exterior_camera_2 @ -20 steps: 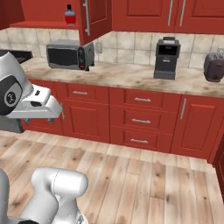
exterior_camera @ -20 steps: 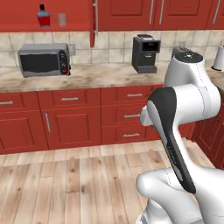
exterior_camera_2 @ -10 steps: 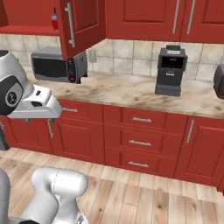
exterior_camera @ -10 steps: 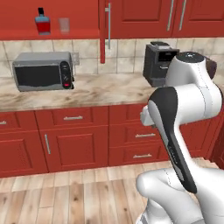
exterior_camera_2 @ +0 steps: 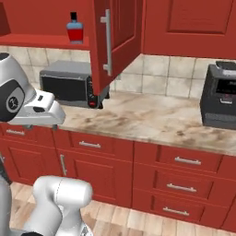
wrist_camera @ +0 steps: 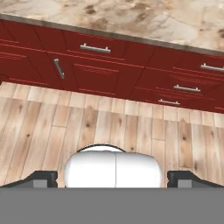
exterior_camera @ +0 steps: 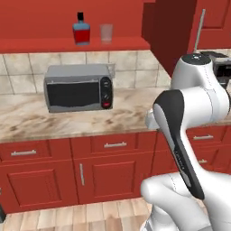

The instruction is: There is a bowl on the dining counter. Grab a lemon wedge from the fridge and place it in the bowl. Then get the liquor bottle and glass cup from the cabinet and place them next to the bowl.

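room: rendered kitchen, red cupboards over a beige marbled counter (exterior_camera: 27, 118), tile backsplash, plank wood floor (wrist_camera: 105, 127).
bottle (exterior_camera: 81, 32): on the open cabinet (exterior_camera: 67, 44) shelf, upright, long axis vertical. Red squarish body, blue shoulder, black cap. Also seen in the right base view (exterior_camera_2: 74, 29).
glass (exterior_camera: 106, 33): just beside the bottle on the same shelf, apart from it, clear and pale, upright.
cabinet door (exterior_camera_2: 113, 44): swung open, silver bar handle, hangs over the counter and covers the glass in the right base view.
below shelf: grey microwave (exterior_camera: 79, 87), boxy, dark window, dials at the right edge, sits on the counter directly under the bottle.
further out: black coffee machine (exterior_camera_2: 220, 95) on the counter to the right; red drawers with silver handles under the countertop.
gripper (wrist_camera: 112, 179): spread about as wide as it goes, nothing between the tips, holding nothing. Points down at the floor and drawer fronts.
key relation: bottle and glass sit high and ahead of the hand, well apart from it. Hand faces down and away from them.
next, my read: lift and tilt the hand up to shelf height, come at the bottle side-on, keep off the door edge and the glass.
risk: glossy bottle, glass close by, easy to knock.
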{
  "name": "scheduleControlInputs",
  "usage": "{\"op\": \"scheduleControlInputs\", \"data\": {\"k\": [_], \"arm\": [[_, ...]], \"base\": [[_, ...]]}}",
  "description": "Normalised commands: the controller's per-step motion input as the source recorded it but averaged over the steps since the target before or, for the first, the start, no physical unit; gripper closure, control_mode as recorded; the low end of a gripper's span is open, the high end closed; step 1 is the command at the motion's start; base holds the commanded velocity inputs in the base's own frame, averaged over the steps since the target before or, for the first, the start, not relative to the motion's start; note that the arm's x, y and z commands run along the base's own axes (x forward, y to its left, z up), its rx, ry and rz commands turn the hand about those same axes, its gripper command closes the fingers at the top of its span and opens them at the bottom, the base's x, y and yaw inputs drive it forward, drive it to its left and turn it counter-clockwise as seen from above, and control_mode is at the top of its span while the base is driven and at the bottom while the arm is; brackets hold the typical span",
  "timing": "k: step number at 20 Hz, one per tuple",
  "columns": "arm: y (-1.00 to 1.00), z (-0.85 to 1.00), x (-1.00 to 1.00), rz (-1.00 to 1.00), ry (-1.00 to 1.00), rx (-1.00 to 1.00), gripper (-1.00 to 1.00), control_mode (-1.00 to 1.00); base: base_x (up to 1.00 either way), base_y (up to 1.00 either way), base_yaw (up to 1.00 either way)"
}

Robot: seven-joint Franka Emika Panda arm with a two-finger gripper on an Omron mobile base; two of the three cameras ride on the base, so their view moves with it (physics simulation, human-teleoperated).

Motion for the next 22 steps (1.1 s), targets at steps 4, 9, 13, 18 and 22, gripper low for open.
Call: {"op": "scheduleControlInputs", "data": {"k": [4,9,13,18,22], "arm": [[0.00,0.00,0.00,0.00,0.00,0.00,-1.00,1.00],[0.00,0.00,0.00,0.00,0.00,0.00,-1.00,1.00],[0.00,0.00,0.00,0.00,0.00,0.00,-1.00,1.00],[0.10,0.00,0.08,-0.02,0.00,0.00,-1.00,-1.00],[0.36,0.30,-0.04,-0.06,-0.15,0.00,-1.00,-1.00]], "base": [[0.99,0.92,0.00],[0.72,0.51,-0.01],[0.75,0.29,-0.14],[0.57,0.36,-0.12],[0.00,0.00,0.00]]}}
